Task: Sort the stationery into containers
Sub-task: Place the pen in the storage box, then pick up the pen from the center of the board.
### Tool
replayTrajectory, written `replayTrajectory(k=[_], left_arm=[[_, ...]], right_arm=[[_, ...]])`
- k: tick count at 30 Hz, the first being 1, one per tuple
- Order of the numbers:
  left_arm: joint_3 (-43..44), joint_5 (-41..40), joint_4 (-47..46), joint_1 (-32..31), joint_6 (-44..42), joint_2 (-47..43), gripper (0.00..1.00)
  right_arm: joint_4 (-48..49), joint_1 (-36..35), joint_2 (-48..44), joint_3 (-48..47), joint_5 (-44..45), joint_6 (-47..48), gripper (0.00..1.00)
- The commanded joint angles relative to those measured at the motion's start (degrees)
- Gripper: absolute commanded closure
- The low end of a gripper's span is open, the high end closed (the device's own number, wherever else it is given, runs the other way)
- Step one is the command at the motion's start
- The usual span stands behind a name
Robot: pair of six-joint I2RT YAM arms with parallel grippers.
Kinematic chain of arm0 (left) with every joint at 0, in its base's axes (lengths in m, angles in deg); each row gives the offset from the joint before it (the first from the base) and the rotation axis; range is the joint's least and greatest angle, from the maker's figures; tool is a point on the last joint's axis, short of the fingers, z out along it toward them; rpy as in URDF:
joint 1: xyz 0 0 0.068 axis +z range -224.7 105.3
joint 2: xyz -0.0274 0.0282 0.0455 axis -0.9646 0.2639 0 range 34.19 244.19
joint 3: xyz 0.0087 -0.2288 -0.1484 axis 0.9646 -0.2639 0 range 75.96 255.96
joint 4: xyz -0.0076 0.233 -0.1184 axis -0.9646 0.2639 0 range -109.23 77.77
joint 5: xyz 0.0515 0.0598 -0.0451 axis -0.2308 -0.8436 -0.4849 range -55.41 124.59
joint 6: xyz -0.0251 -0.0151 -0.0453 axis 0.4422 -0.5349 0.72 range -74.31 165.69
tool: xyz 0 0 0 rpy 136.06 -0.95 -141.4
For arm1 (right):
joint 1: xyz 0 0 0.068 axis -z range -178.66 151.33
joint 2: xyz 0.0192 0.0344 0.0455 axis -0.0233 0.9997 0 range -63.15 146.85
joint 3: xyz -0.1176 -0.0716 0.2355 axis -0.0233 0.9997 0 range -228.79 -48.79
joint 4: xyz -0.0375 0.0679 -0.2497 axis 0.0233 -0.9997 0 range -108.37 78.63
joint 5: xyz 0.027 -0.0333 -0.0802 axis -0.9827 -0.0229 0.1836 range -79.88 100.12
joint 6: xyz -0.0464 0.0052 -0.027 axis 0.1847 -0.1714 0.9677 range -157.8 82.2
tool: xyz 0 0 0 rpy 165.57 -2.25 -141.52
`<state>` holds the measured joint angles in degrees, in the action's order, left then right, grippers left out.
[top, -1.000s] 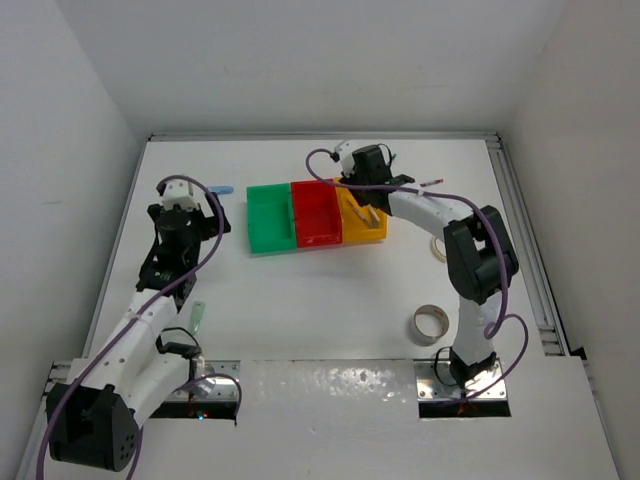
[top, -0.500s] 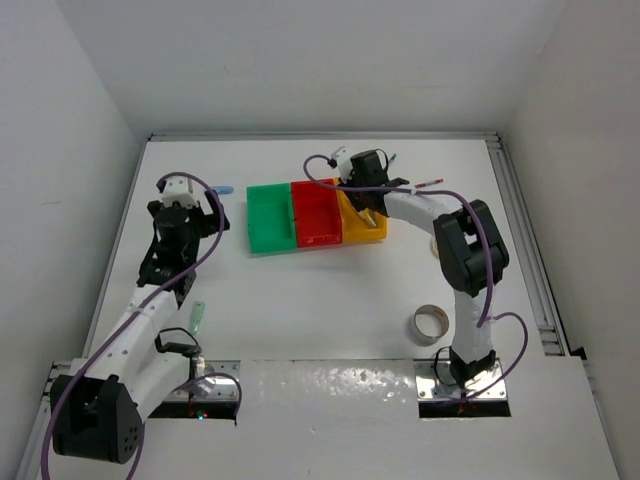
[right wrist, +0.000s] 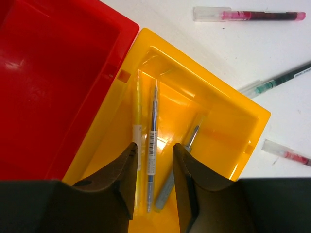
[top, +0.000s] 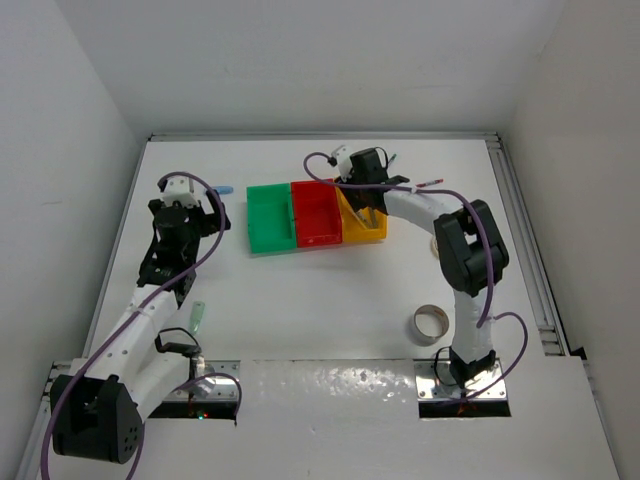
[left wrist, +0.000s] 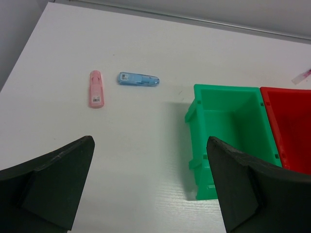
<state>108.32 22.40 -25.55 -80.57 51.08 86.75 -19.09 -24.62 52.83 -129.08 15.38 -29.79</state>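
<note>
- While the right gripper hung over the yellow bin, its jaws stood a narrow gap apart and gripped nothing.
- The blue pen showed in that gap, lying in the bin and touching neither finger.
- The yellow bin also held a pale yellow pen, just beside the blue pen and roughly parallel to it, and a grey pen slanted away from both.
- The red bin sat joined to the yellow bin, and the green bin to the red bin's other side.
- The left gripper had its jaws wide and held nothing. It hung above the table, near the green bin.
- A pink piece and a blue piece lay on the table beyond the left gripper, near each other but apart.
- Outside the yellow bin lay a red pen, a green pen and a second red pen, all on the table.
- A tape roll lay near the right arm's base, and a green piece lay beside the left arm.
</note>
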Motion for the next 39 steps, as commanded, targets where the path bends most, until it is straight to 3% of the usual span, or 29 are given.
replayTrajectory(k=[1,3,6,9,12,14,15,18,22,33,39], left_arm=[[1.6,1.4,-3.2,0.8,-0.4,-0.3,0.02],[1.6,2.0,-3.1,0.8,-0.2,-0.3,0.02],[1.6,2.3,-3.2,0.9,-0.1,-0.3,0.02],[1.6,2.2,-2.8,0.8,-0.1,-0.3,0.02],[1.7,2.3,-2.9,0.8,0.0,0.0,0.02],[1.7,2.3,-2.8,0.9,0.3,0.1,0.02],[1.8,2.5,-2.8,0.9,0.5,0.2,0.02],[1.7,3.0,-2.6,1.1,0.7,0.4,0.02],[1.6,2.9,-2.2,1.6,0.9,0.4,0.02],[1.0,3.0,-2.7,2.2,0.9,0.6,0.02],[1.0,2.5,-3.3,2.5,0.7,0.5,0.02]], right_arm=[[1.0,0.4,-5.4,-2.4,-0.8,-3.3,0.66],[1.2,1.1,-7.5,-2.9,-0.4,-6.1,0.66],[0.4,4.4,-9.9,-4.6,1.0,-16.9,1.00],[-2.2,9.8,-10.2,-6.6,1.5,-30.9,1.00],[-6.7,13.8,-8.6,-8.7,9.9,-42.9,0.52],[-8.6,15.5,-5.4,-11.9,16.3,-48.3,0.27],[-11.5,17.1,-3.9,-13.5,17.8,-50.4,0.22],[-18.0,20.9,3.5,-21.6,17.6,-60.9,0.20],[-21.3,24.0,11.5,-28.2,14.0,-67.5,0.27],[-21.4,25.5,15.9,-25.0,11.6,-73.1,0.35],[-24.3,25.7,20.3,-28.3,10.0,-75.2,0.42]])
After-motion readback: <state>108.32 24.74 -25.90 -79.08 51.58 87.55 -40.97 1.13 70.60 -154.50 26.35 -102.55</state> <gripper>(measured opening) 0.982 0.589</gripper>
